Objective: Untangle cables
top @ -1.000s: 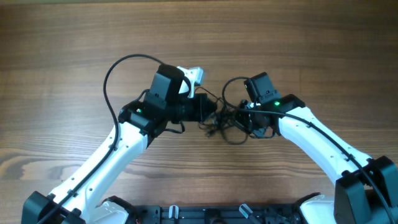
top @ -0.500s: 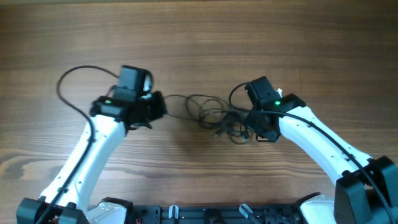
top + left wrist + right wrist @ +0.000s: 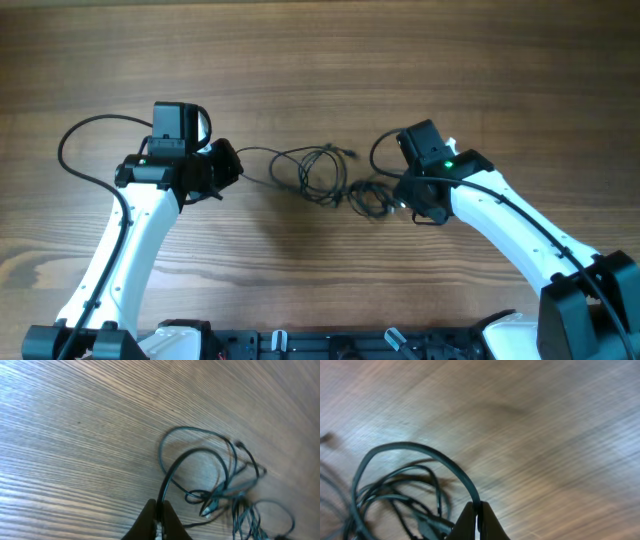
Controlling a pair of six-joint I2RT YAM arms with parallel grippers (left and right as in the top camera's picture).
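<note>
The thin black cables (image 3: 320, 172) lie in loose loops across the middle of the wooden table, with a tighter knot (image 3: 368, 196) toward the right. My left gripper (image 3: 232, 166) is shut on one cable strand at the left end; in the left wrist view the strand (image 3: 172, 472) runs out from between the closed fingertips (image 3: 159, 519) toward the loops and a silver-tipped plug (image 3: 207, 508). My right gripper (image 3: 403, 198) is shut on a cable loop (image 3: 420, 450) at the right end, pinched at the fingertips (image 3: 478, 515).
The wooden table (image 3: 320, 60) extends all round the cables. Thicker black arm cables (image 3: 378, 152) loop behind my left arm (image 3: 75, 150) and by my right wrist. The robot base (image 3: 330, 345) sits at the near edge.
My left gripper has pulled far to the left with its strand, drawing the bundle out into a spread line of loops. My right gripper has stayed almost in place, holding its end.
</note>
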